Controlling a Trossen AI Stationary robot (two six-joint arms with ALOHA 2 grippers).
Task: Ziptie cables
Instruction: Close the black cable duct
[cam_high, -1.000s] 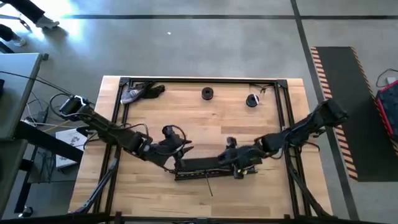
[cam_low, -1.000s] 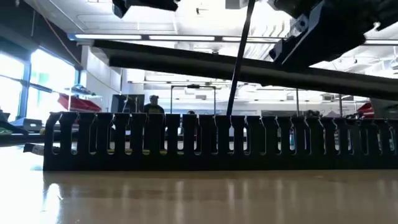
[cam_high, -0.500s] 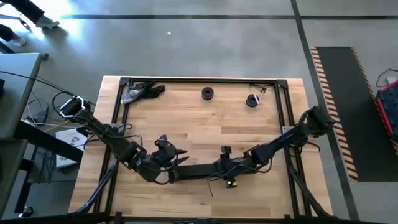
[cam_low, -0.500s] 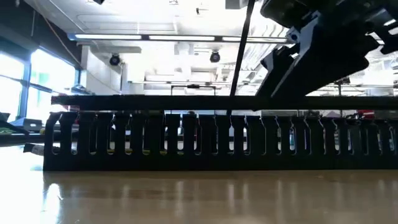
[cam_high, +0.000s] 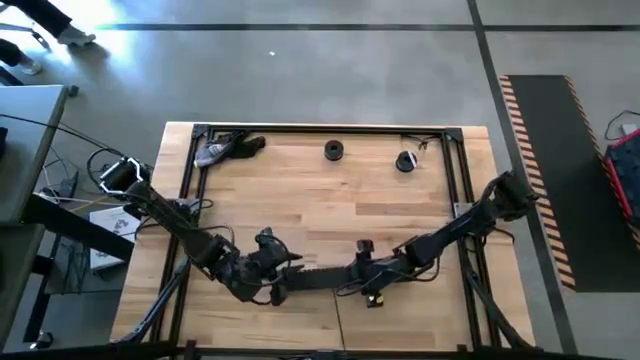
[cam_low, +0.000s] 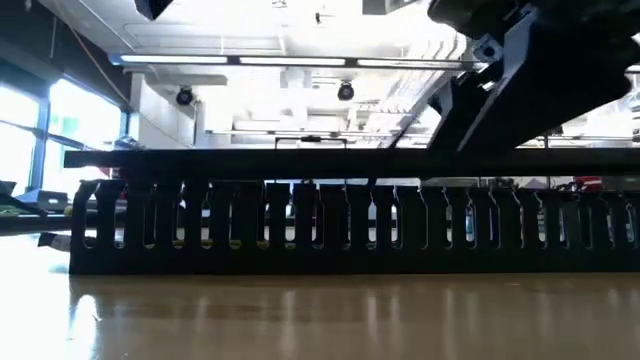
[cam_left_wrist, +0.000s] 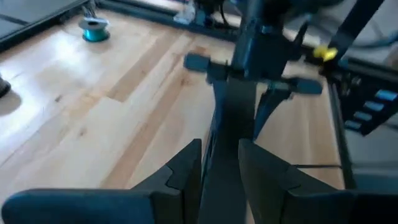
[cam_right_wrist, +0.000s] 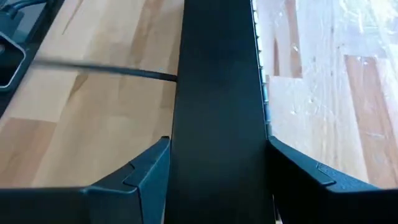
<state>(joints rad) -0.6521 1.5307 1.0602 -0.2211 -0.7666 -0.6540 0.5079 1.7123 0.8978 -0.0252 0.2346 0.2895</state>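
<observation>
**Both arms on the channel cover, and no cables in sight**

The left gripper (cam_left_wrist: 219, 163) is pinched on the edges of a flat black cover strip (cam_low: 250, 159). The right gripper (cam_right_wrist: 217, 155) is clamped on the same strip further along. In the overhead view both sit low in the middle of the frame.

From table height the strip hangs level, just above the slotted channel (cam_low: 300, 225) that runs across the whole frame. A thin dark strand sticks up out of the channel beside it.

I honestly can't make out the cables. My guess is they're down inside the channel, under the strip.

What worries me: if one arm drops faster than the other, the strip tilts and catches on the slot tabs. A stray wire poking up could get pinched. And if the arms pull against each other, the strip could slip out of a grip.
</observation>
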